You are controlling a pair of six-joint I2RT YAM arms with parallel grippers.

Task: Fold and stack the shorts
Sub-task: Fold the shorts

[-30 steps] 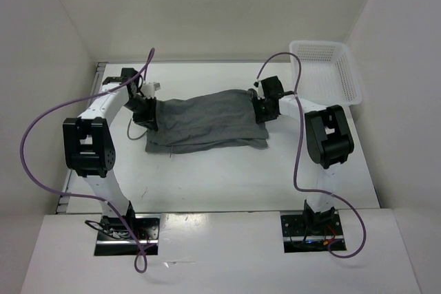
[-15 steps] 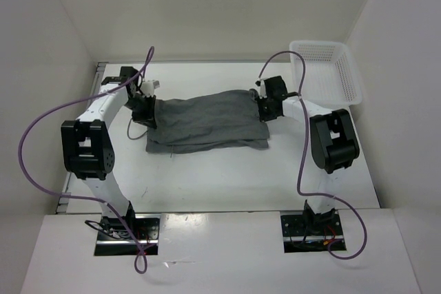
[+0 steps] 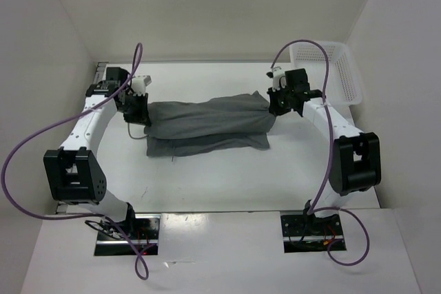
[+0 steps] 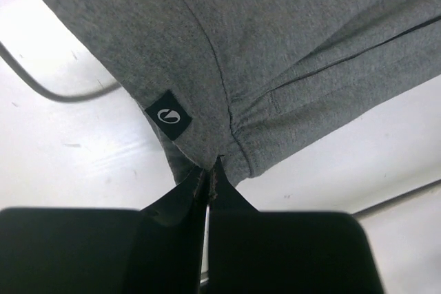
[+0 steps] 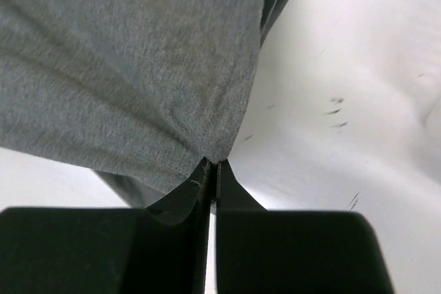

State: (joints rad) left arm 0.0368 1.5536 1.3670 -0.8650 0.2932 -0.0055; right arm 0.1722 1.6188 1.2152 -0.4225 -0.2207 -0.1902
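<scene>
The grey shorts (image 3: 207, 123) lie across the middle of the white table (image 3: 220, 177), their upper layer's near edge lifted between my two grippers. My left gripper (image 3: 138, 111) is shut on the shorts' left corner; in the left wrist view (image 4: 209, 164) it pinches the hem, beside a small black label (image 4: 168, 115). My right gripper (image 3: 274, 105) is shut on the shorts' right corner; in the right wrist view (image 5: 213, 164) the fabric (image 5: 124, 60) hangs from its tips above the table. The lower layer of the shorts rests on the table.
A white plastic mesh basket (image 3: 332, 72) stands at the back right corner. Purple cables (image 3: 41, 135) loop off both arms. White walls close in the table at the back and both sides.
Both grippers have risen and moved back and outward with the shorts' corners, pulling the upper layer's near edge up and taut. The arms have stretched farther from their bases.
</scene>
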